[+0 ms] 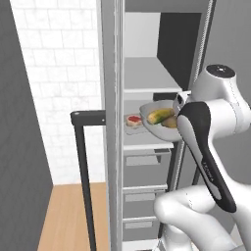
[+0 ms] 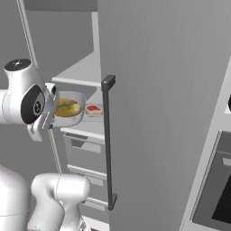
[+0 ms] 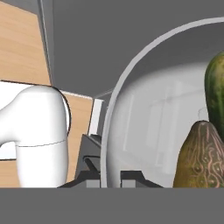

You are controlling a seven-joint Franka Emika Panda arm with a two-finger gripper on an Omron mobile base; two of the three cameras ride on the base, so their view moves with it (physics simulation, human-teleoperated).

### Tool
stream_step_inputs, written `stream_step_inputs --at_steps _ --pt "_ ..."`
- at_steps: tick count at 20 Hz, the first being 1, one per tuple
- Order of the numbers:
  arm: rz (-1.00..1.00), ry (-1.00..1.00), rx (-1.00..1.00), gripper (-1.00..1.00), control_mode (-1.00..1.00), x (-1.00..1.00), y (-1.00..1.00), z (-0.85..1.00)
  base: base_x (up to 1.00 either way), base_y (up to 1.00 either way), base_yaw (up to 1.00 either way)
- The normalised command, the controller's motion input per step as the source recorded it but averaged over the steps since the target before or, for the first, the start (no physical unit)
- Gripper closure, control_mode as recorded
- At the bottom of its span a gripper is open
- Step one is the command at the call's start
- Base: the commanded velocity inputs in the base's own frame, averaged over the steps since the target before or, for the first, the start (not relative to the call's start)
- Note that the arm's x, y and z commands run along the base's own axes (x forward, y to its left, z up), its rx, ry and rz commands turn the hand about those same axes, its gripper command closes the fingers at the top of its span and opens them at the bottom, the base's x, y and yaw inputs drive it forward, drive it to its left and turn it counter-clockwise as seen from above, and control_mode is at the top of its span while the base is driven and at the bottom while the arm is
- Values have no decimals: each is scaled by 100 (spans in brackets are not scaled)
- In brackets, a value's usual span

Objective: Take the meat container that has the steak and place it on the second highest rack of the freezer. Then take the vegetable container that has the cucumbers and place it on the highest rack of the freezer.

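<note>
**A:** Where's the bowl of vegetables right now?

**B:** I've got it off the shelf, held in the open front of the freezer. From the left base view it sits at about 10 o'clock from the arm's dark forearm. In the hand view its rim runs straight up between the two fingertips, so my gripper is pinched tight on that rim.

**A:** And the arm itself?

**B:** Folded up high. The elbow is bent, the round white wrist joint is at shoulder height, and the hand reaches sideways to the bowl's near edge. The bowl tips a little toward the camera.

**A:** What do you count inside?

**B:** In the hand view, two pieces: one smooth dark green cucumber at 3 o'clock, and one brownish-green netted one just below it, touching. From the base views they read as a yellow-green heap, so I can't count more.

**A:** Anything else on the shelves?

**B:** One small tray with a red steak, resting on a shelf just behind the bowl, at its 9 o'clock in the left base view. Several drawers stack below.

**A:** What's in the way?

**B:** The grey door with its black handle stands near the bowl, and the door frame covers part of the shelves from the left.
</note>
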Motion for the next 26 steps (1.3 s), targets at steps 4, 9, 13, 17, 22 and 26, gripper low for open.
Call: stream_step_inputs --at_steps 4,9,13,17,22,26 --pt "-1 -9 0 100 -100 6 5 16 10 7 -1" --pt "-1 -18 0 100 -100 24 0 63 0 0 0" --pt "-1 -18 0 100 -100 89 0 39 0 0 0" --pt "-5 -9 0 100 -100 99 3 31 0 0 0" --pt "-9 -18 0 100 -100 79 0 11 0 0 0" --pt "-9 -14 0 100 -100 78 0 0 0 0 0"
